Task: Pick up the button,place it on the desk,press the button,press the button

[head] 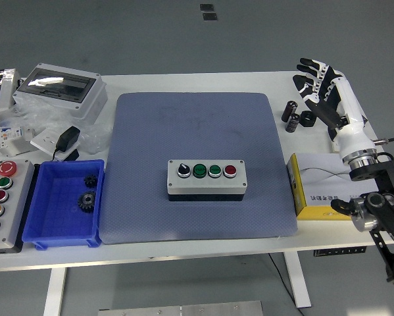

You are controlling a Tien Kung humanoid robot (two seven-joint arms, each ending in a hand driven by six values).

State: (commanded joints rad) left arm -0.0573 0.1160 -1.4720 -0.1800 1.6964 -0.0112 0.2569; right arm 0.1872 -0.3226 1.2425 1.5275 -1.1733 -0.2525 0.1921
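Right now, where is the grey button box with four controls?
In the head view the button box sits near the middle of the blue mat, between the blue bin and the yellow box.

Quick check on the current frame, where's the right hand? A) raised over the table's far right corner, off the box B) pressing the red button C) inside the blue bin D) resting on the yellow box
A: the right hand is up by the table's far right corner, holding nothing, well away from the button box on the mat.

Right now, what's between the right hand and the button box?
In the head view, mostly bare blue mat, plus small black cylinders on the white table just left of the right hand. The button box sits mid-mat.
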